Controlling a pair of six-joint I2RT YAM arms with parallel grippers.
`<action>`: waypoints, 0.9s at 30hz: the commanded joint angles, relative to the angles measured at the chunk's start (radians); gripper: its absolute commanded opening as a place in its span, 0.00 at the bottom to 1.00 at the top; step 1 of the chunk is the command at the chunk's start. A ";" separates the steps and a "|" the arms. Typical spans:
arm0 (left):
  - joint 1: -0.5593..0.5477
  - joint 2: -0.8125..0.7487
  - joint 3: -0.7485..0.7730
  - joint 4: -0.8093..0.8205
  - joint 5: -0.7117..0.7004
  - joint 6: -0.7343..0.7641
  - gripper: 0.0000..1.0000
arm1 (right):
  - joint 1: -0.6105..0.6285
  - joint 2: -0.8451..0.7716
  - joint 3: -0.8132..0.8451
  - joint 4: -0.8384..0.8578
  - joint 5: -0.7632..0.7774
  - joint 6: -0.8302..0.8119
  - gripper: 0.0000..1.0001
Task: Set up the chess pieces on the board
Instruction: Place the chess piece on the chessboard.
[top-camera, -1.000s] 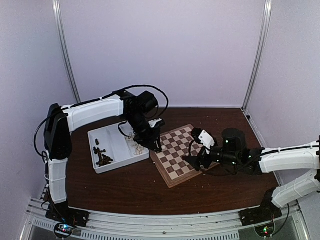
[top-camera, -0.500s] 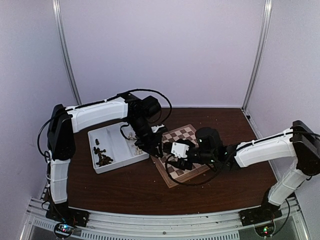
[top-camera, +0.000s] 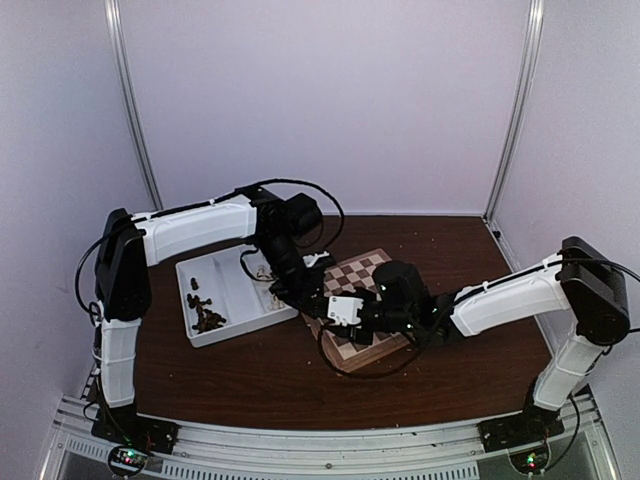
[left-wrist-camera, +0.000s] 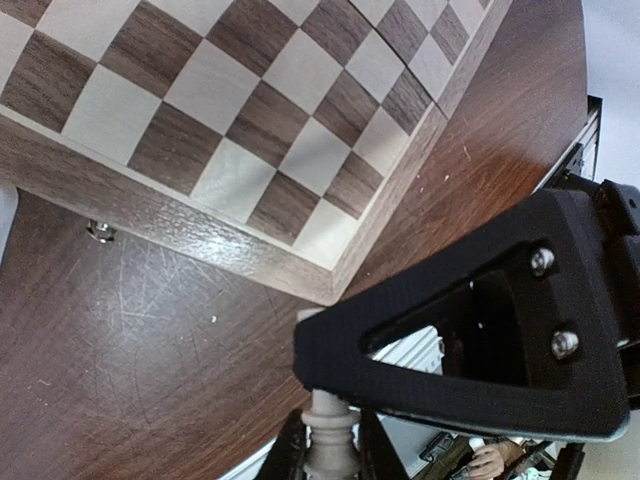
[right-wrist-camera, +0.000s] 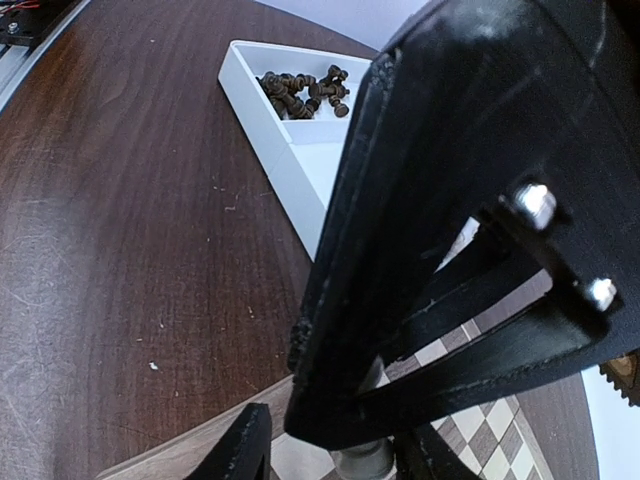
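Observation:
My left gripper (top-camera: 303, 292) hangs just off the near left corner of the board (top-camera: 372, 345) and is shut on a cream-white chess piece (left-wrist-camera: 330, 440). My right gripper (top-camera: 338, 309) has reached across the board to meet it. In the right wrist view the piece (right-wrist-camera: 365, 462) stands between the right fingers (right-wrist-camera: 240, 445), with a gap still showing on one side. The left gripper's black body fills much of that view. The right gripper's finger (left-wrist-camera: 470, 330) crosses the left wrist view above the piece. No pieces show on the board's squares (left-wrist-camera: 250, 120).
A white compartmented tray (top-camera: 240, 290) lies left of the board. It holds several dark pieces (top-camera: 207, 316) in one part and a few cream ones (top-camera: 270, 295) in another. Its wall (right-wrist-camera: 290, 150) is close to both grippers. The enclosure walls stand behind and at the sides.
My right arm has swung left across the board to the left gripper, and its jaws have narrowed around the held piece. The left gripper has barely shifted and keeps its grip.

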 joint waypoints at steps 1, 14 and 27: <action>-0.011 0.014 -0.008 -0.004 0.041 0.019 0.09 | 0.013 0.029 0.032 0.013 0.021 0.001 0.41; -0.012 0.009 -0.007 0.026 0.015 0.008 0.15 | 0.015 0.033 -0.020 0.084 0.038 0.070 0.14; -0.011 -0.221 -0.262 0.394 -0.065 -0.073 0.45 | 0.015 -0.009 -0.143 0.276 0.050 0.187 0.11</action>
